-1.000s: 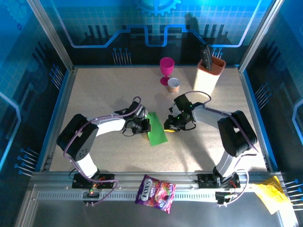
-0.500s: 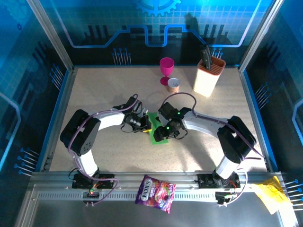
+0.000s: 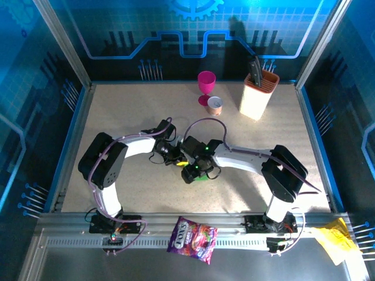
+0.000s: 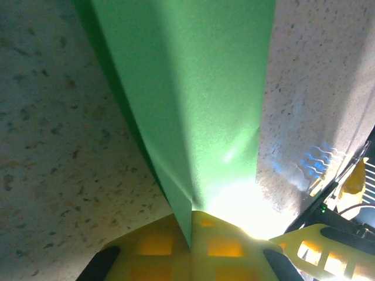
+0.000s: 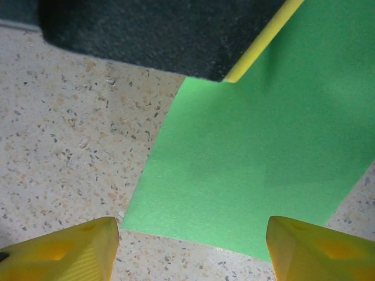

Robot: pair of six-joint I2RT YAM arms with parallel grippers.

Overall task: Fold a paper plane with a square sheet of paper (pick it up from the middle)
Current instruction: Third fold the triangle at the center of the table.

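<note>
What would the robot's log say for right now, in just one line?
left gripper: jaws shut on green paper | right gripper: jaws open, above the paper | surface: table | plane: not yet formed

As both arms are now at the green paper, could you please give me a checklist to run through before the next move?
1. Hold of the left gripper on the green paper: ok, the sheet is pinched between its yellow fingers.
2. Opening of the right gripper: ok, its fingers stand wide apart.
3. Right gripper over the paper: ok, the sheet's near edge lies between them.
4. Crease straight and aligned: cannot tell.
5. Pink goblet, small cup and knife block out of the way: ok, all stand at the far side of the table.
</note>
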